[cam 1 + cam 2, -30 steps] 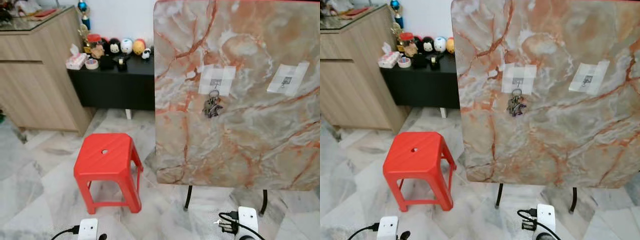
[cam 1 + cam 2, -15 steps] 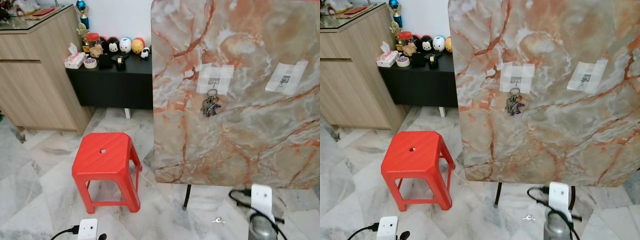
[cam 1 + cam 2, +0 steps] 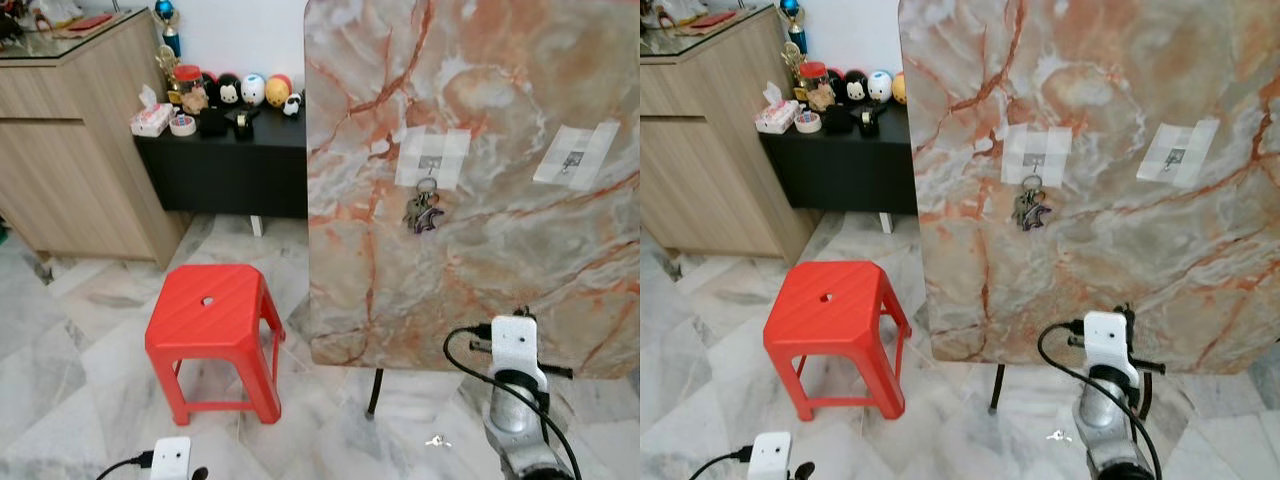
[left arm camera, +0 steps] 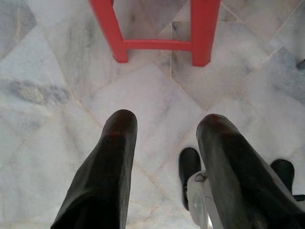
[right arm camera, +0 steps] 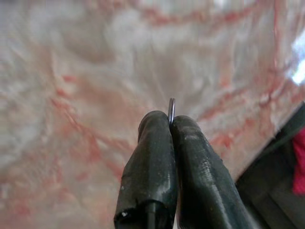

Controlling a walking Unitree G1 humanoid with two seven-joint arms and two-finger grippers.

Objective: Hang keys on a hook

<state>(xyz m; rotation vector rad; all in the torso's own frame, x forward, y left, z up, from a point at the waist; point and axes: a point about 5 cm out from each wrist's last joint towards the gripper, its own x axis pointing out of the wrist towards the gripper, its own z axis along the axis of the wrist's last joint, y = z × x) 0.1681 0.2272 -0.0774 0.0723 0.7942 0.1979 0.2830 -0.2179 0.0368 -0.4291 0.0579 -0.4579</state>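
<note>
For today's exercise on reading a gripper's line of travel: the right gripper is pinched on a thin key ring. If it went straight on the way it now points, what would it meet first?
Most likely the marble panel. The right gripper, shut on the key ring, faces its veined surface with nothing between; the gap is hard to judge.

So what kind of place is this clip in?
Most likely a home living area: marble-tiled floor, a wooden cabinet, a low black console with figurines and a tissue box, and a red plastic stool.

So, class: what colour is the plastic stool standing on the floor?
The stool is bright red, clearest in the left eye view.
</note>
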